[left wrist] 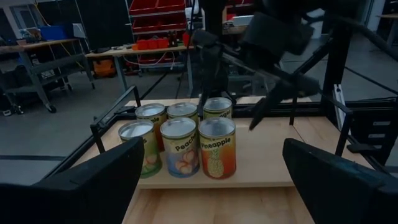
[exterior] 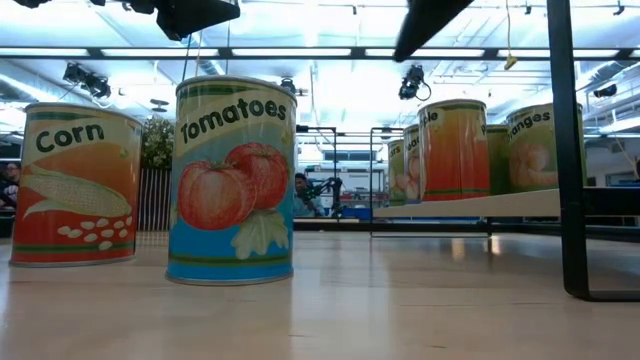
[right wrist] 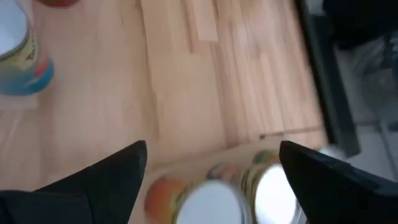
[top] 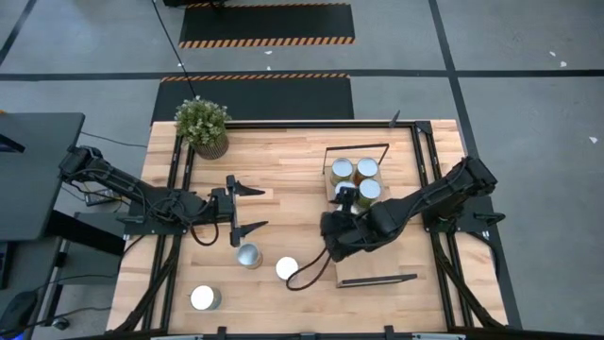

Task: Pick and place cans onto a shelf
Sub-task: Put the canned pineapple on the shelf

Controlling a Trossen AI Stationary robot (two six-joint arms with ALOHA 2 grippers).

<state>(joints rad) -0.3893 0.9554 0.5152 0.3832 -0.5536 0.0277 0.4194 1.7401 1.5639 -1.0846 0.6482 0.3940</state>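
The light-wood shelf (top: 373, 269) with black wire ends lies at the table's right centre. Several cans (top: 356, 179) stand on its far part; the left wrist view shows them in two rows (left wrist: 180, 143). Three more cans stand on the table: one (top: 248, 255), one (top: 287, 268) and one near the front edge (top: 205, 298). The low view shows a Corn can (exterior: 75, 185) and a Tomatoes can (exterior: 235, 180). My right gripper (right wrist: 212, 146) is open and empty above the shelf's cans (right wrist: 208, 202). My left gripper (top: 247, 208) is open and empty, left of the shelf.
A potted plant (top: 203, 125) stands at the table's far left corner. Black frame rails (top: 179, 161) run along the table's left and right sides. Bare wood lies between my left gripper and the shelf.
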